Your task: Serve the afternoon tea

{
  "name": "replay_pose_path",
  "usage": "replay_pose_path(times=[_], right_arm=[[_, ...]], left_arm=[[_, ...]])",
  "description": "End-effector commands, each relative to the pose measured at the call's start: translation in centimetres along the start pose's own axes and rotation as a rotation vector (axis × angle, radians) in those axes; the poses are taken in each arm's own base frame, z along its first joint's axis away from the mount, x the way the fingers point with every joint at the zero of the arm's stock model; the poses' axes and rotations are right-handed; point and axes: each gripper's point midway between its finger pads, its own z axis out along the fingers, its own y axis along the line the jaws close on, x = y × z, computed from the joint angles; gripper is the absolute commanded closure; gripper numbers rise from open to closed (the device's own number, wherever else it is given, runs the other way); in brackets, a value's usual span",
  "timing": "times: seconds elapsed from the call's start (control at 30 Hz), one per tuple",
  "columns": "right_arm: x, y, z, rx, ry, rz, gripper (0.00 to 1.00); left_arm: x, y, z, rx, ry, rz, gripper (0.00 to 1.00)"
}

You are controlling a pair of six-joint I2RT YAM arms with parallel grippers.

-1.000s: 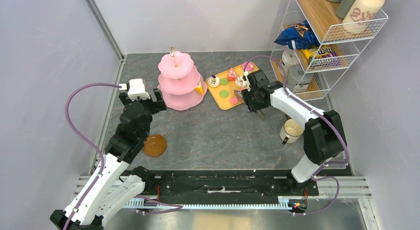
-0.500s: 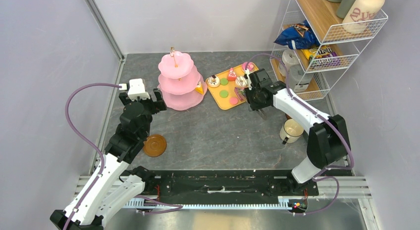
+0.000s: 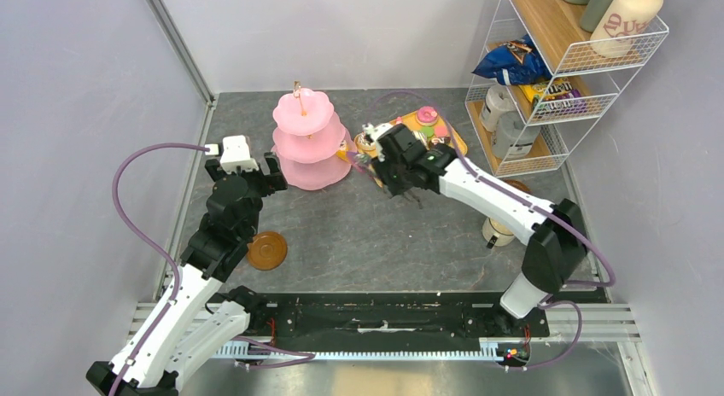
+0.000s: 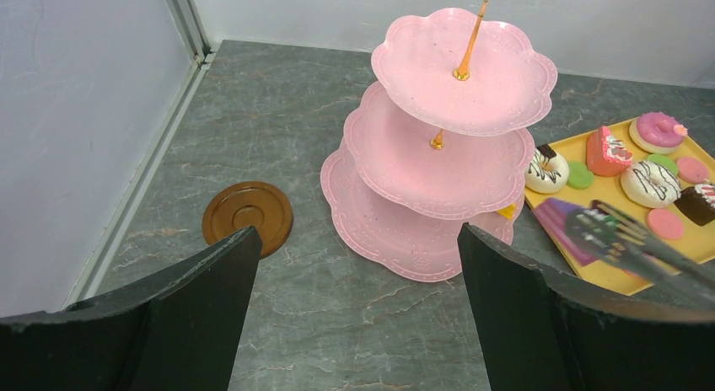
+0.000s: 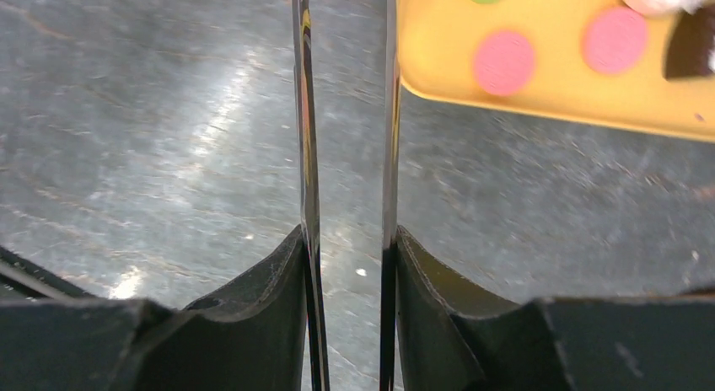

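The right jaws clamped metal tongs [image 4: 641, 248] pinching a purple cake wedge [image 4: 561, 227] beside the pink three-tier scalloped stand [image 4: 430, 155]. The left jaws gaped wide, empty; the cream bottle [image 3: 630, 20]'s red lettering was illegible

Overhead and left wrist: same stand [image 3: 305, 147] [image 4: 438, 159]

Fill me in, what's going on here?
The right end effector is clamped on tongs, whose tips hold a purple wedge in the air near the stand. One yellow wedge sits on the stand's bottom tier; the upper tiers are bare. The left end effector hovers open facing the stand, holding nothing. A saucer lies on the table.
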Motion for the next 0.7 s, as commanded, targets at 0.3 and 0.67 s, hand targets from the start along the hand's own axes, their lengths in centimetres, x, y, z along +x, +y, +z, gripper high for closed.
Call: replay_pose_path(times=[0.3, 0.67], right_arm=[[-5.1, 10.6, 3.6, -0.143, -0.09, -0.08, 0.6], [-8.9, 14.1, 8.3, -0.207, -0.171, -0.03, 0.6]], left_arm=[[-1.5, 0.4, -0.2, -0.015, -0.056, -0.064, 0.05], [-1.4, 0.4, -0.2, -0.019, -0.056, -0.065, 0.06]])
